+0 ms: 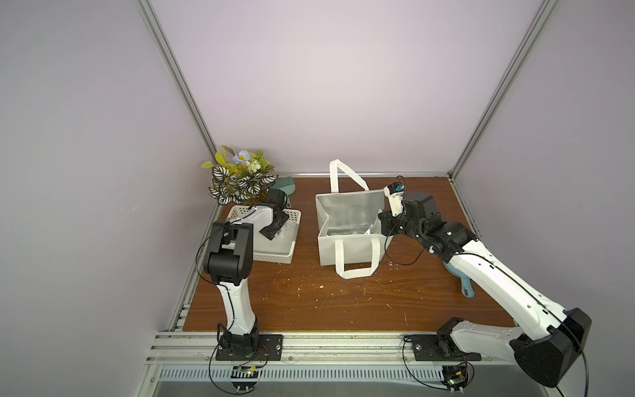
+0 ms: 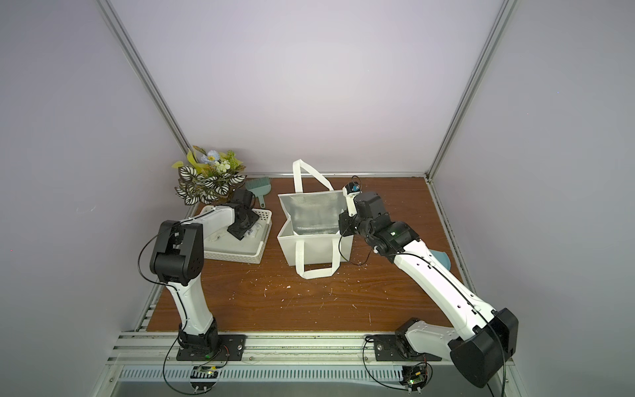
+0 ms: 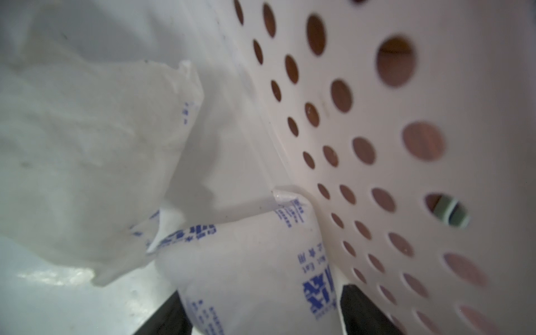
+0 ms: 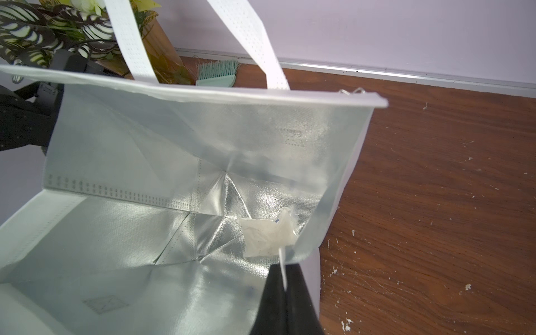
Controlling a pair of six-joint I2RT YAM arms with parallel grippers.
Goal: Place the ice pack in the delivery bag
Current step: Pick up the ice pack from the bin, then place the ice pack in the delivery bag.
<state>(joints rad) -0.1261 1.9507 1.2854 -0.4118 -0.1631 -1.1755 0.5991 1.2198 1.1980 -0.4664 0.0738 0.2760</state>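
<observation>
Two white-and-black robot arms, the left arm [image 1: 237, 302] and the right arm [image 1: 498, 275], are bolted to an aluminium rail [image 1: 343, 343] at the near edge of a brown wood-grain table [image 1: 326, 299]. One large white fabric delivery bag [image 1: 357, 251] with silver foil lining is stood open mid-table. Of its two white loop handles, one is raised at the back and one is drooped down the front. Its side wall is pinched at the rim by the right gripper [image 4: 283, 275], whose fingers are pressed together on it. One crumpled whitish pouch [image 4: 268, 236] is seen on the bag's foil floor.

One white perforated plastic basket [image 1: 275, 258] is set near the bag, on the left arm's side. Two pouches are counted in it: the soft whitish ice pack [image 3: 246, 261] with blue print, lying against the holed wall, and a plainer second pouch [image 3: 87, 159] touching it. The ice pack is flanked by the two black fingers of the left gripper [image 3: 261, 295], which stand apart; whether it is squeezed cannot be told.

One potted artificial plant [image 1: 240, 182], one green hand brush [image 1: 285, 184] and one pale blue scoop [image 1: 464, 285], partly hidden under the right arm, are also counted.
</observation>
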